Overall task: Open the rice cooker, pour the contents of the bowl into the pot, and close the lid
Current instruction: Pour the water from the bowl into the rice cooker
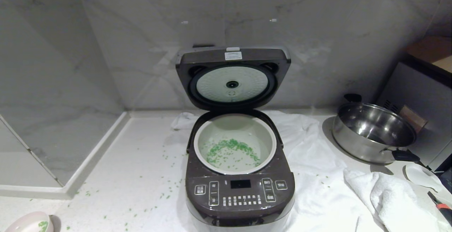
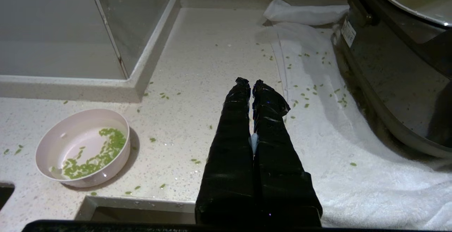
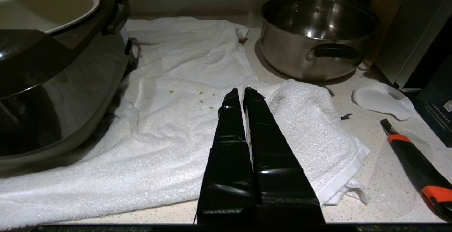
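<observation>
Rice cooker (image 1: 240, 186) stands at the centre of the white counter (image 1: 141, 175), on a white towel (image 1: 317, 175); its lid (image 1: 233, 78) is raised upright on the rear hinge, the white dimpled inner plate facing forward; the pot (image 1: 235, 143) sits exposed in the body, with green grains (image 1: 231, 150) scattered over its floor. Bowl (image 2: 83, 149) rests upright on the counter at the robot's near left, well apart from the cooker; some green grains remain inside it along one side, and loose grains lie on the counter and towel around it.

Left gripper (image 2: 251, 83) hangs above the counter between the bowl and the cooker, touching neither; its fingers are pressed together and hold nothing; in the left wrist view the bowl lies off to one side of the fingers and the cooker wall to the other. Right gripper (image 3: 240, 92) hangs above the towel on the cooker's right, fingers likewise pressed together and empty; the cooker is to one side, and a steel pan (image 3: 317, 36) stands beyond the fingertips, apart from them; an orange-and-black utility knife (image 3: 416, 165) lies on the counter near the towel's edge. Neither arm appears in the head view.
</observation>
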Robot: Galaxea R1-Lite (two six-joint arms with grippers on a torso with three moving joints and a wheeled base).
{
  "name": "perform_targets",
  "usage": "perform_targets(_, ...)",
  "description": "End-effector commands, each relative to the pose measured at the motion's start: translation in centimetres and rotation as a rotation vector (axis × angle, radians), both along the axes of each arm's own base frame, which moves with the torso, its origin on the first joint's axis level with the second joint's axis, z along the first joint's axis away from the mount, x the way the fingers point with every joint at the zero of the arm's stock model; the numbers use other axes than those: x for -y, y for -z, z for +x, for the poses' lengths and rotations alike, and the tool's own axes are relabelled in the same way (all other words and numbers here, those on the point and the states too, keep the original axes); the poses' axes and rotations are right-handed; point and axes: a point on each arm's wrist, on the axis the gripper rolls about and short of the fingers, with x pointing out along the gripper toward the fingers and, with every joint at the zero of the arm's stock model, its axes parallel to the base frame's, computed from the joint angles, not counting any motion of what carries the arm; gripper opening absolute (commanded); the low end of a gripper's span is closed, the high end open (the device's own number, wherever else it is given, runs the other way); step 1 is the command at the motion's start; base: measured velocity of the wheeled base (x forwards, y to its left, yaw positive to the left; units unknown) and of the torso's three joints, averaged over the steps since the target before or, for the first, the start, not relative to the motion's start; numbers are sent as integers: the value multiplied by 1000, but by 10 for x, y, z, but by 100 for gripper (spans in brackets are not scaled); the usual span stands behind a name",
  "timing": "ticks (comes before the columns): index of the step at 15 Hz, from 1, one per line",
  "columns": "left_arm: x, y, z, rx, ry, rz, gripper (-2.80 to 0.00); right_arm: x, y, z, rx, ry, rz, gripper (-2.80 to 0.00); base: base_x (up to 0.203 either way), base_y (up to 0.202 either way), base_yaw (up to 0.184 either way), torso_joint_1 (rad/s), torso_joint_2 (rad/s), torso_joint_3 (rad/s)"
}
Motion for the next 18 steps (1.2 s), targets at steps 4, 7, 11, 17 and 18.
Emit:
perform_targets(4, 0, 0, 0, 2, -2, 1, -280, -2, -33, -5, 39, -76, -6, -280, 0, 0, 0, 0, 0, 0)
perform_targets(7, 0, 0, 0, 2, 0, -1, -280, -4, -99, 19, -65, -187, 90, -280, 0, 0, 0, 0, 0, 0)
perform_targets(11, 0, 0, 0, 2, 1, -1, -280, -13, -160, 103, -295, -390, 226, -280, 0, 0, 0, 0, 0, 0)
perform_targets(17, 0, 0, 0, 2, 1, -1, -280, -30, -184, 244, -563, -577, 387, -280, 0, 0, 0, 0, 0, 0)
perform_targets(18, 0, 0, 0, 2, 1, -1, -280, -32, -186, 259, -590, -587, 399, -280, 0, 0, 0, 0, 0, 0)
